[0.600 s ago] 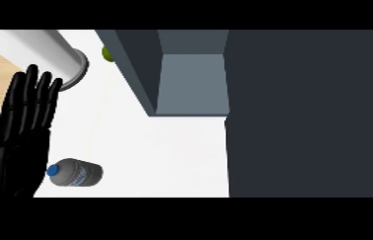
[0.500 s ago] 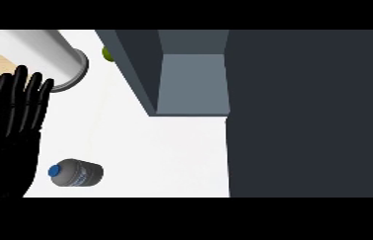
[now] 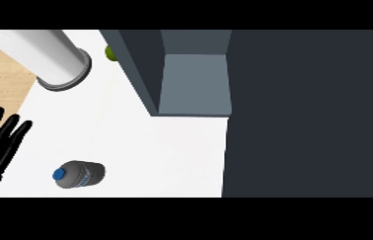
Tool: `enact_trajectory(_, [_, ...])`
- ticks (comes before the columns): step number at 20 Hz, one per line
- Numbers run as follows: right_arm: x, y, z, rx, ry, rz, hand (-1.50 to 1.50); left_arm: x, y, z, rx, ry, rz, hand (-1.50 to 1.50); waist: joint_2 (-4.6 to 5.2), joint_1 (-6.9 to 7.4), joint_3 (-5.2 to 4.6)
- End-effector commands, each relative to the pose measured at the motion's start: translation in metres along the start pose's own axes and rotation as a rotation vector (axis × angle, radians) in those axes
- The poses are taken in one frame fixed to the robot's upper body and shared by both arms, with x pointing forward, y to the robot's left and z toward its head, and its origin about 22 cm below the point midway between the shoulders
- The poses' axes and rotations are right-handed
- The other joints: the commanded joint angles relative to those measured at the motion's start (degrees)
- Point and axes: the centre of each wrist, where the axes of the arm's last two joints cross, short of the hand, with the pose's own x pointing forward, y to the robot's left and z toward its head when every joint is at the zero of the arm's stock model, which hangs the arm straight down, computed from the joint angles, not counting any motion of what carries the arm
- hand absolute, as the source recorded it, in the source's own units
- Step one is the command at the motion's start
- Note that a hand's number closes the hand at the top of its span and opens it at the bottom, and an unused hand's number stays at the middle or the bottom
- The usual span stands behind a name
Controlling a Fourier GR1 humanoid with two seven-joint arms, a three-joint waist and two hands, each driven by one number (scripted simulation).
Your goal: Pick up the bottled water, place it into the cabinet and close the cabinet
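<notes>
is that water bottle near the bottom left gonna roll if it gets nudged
Probably. The bottled water seems to lie on its side on the white counter, blue cap pointing left, so its round body may roll. Nothing beside it would stop it. It looks stiff, and its smooth side could slip in a grasp.

Bottled water (image 3: 79,174) on counter (image 3: 167,150), robot hand (image 3: 10,138) beside

Quick count: one water bottle (image 3: 79,174) with a blue cap, one open cabinet (image 3: 193,83), one big grey cylinder (image 3: 51,59) up in the corner, one small green thing (image 3: 111,53) poking out behind the cabinet, and one black hand (image 3: 10,138) at the left edge. All sitting on one white counter (image 3: 167,155).
</notes>
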Motion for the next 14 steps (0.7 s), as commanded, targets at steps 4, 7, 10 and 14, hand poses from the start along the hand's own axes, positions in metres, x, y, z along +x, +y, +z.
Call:
enact_trajectory(4, [0.050,0.007,0.032,0.031,0.067,-0.056,-1.50,0.023,0.017,0.047,-0.016,0.062,0.039,-1.50,0.10,-0.16,0.03])
enact_trajectory(7, [0.039,0.012,0.040,0.031,0.083,-0.056,-1.50,0.043,0.013,0.048,0.014,0.075,0.022,-1.50,0.19,-0.52,0.09])
enact_trajectory(10, [0.033,0.009,0.048,0.038,0.073,-0.061,-1.50,0.020,0.004,0.051,0.024,0.093,0.001,-1.50,0.22,-0.81,0.10])
enact_trajectory(14, [0.052,0.013,0.071,0.030,0.093,-0.055,-1.50,0.018,0.011,0.062,0.038,0.155,-0.004,-1.50,0.10,-1.42,0.10])
